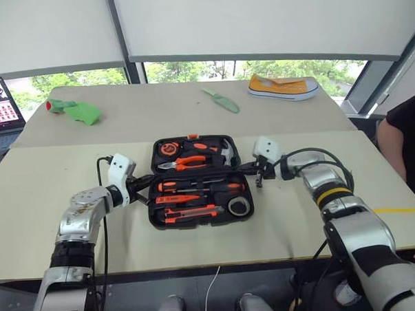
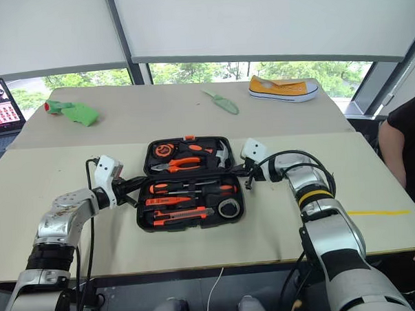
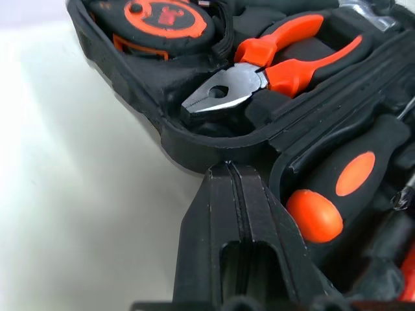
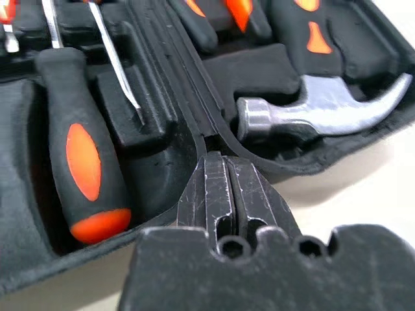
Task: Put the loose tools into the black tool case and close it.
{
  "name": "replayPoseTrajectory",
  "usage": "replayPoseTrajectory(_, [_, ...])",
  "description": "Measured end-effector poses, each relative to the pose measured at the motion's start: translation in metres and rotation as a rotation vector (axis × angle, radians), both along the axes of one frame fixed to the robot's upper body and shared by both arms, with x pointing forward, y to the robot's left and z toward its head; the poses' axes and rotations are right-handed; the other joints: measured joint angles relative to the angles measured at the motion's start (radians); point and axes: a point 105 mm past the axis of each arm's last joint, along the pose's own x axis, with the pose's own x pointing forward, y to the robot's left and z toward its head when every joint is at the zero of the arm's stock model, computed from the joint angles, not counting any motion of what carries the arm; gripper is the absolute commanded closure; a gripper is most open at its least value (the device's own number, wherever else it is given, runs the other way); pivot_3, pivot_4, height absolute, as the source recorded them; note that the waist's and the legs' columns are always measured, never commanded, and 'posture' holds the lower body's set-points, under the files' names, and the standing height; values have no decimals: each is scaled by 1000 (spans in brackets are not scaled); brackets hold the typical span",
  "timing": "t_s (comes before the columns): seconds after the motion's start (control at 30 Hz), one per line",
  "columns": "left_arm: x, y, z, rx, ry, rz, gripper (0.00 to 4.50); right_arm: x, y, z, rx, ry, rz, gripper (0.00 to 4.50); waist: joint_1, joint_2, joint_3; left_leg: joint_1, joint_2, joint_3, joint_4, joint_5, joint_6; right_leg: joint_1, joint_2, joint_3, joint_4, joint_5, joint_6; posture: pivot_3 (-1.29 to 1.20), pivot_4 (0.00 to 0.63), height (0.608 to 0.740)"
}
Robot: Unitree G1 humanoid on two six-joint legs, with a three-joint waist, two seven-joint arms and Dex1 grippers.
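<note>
The black tool case [image 1: 152, 199] lies open and flat at the middle of the table. In its near half lie two orange-and-black screwdrivers [image 1: 195, 188], a small orange tester screwdriver [image 1: 176, 198], the utility knife [image 1: 189, 213] and the light grey tape roll [image 1: 239, 208]. My left gripper [image 1: 143, 182] is shut, with its tip at the case's left edge by the hinge; the left wrist view has that tip [image 3: 227, 170] against the rim. Also shut, my right gripper [image 1: 248, 169] has its tip [image 4: 217, 159] at the right end of the hinge line.
The case's far half holds pliers [image 1: 187, 161], a tape measure [image 1: 169, 149] and a hammer [image 1: 224, 151]. On the far table lie a green knife-like item [image 1: 222, 100], a yellow shoe [image 1: 282, 87] and a green cloth [image 1: 74, 109]. A laptop [image 1: 0, 102] sits far left; a person [image 1: 406, 140] stands right.
</note>
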Motion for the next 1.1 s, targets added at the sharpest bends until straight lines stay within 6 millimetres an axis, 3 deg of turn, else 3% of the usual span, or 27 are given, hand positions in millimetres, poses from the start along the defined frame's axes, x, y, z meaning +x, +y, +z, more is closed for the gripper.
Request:
replayPoseTrajectory(0.33, [-5, -5, -6, -9, 37, -40, 4500, -29, -10, -7, 14, 53, -24, 4442, 5, 0, 0, 0, 0, 0, 2, 0, 0, 1, 0, 0, 1, 0, 0, 0, 150, 740])
replayPoseTrajectory(0.43, [-7, -2, -9, -2, 77, -36, 3790, -30, -11, -7, 23, 24, -58, 4500, 4, 0, 0, 0, 0, -1, 2, 0, 0, 1, 0, 0, 1, 0, 0, 0, 150, 740])
replayPoseTrajectory(0.5, [-9, 4, -9, 13, 102, -34, 3100, -31, -14, -7, 49, 32, -83, 3899, 3, 0, 0, 0, 0, -1, 2, 0, 0, 1, 0, 0, 1, 0, 0, 0, 150, 740])
replayPoseTrajectory(0.6, [-15, 16, -3, 9, 136, -42, 1967, -38, -34, -5, 26, 88, -137, 2979, 7, 0, 0, 0, 0, -1, 2, 0, 0, 1, 0, 0, 1, 0, 0, 0, 150, 740])
replayPoseTrajectory(0.77, [-19, 36, 17, -30, 208, 5, 62, -32, -57, 21, -44, 71, -357, 1273, 0, -1, 1, 0, 0, -1, 3, 1, -1, -2, 0, 0, 6, 0, 0, 0, 150, 740])
replayPoseTrajectory(0.87, [-7, 34, 35, -97, 241, 60, 0, -30, -54, 39, 24, 179, -433, 268, 1, -1, 1, 2, 0, -2, 5, 2, -2, -1, 0, 0, 9, 0, -1, 0, 150, 740])
replayPoseTrajectory(1.0, [19, 2, 55, -166, 265, 72, 0, -15, -32, 64, 122, 350, -518, 268, 0, -2, 2, 2, -1, -3, 6, 5, -1, -1, 0, 0, 12, 0, -1, 0, 150, 740])
replayPoseTrajectory(1.1, [31, 2, 41, -119, 320, 153, 0, -3, -29, 56, 128, 416, -585, 268, 0, -3, 2, 2, -1, -3, 5, 5, 0, -1, 0, 0, 11, 0, -1, 0, 150, 740])
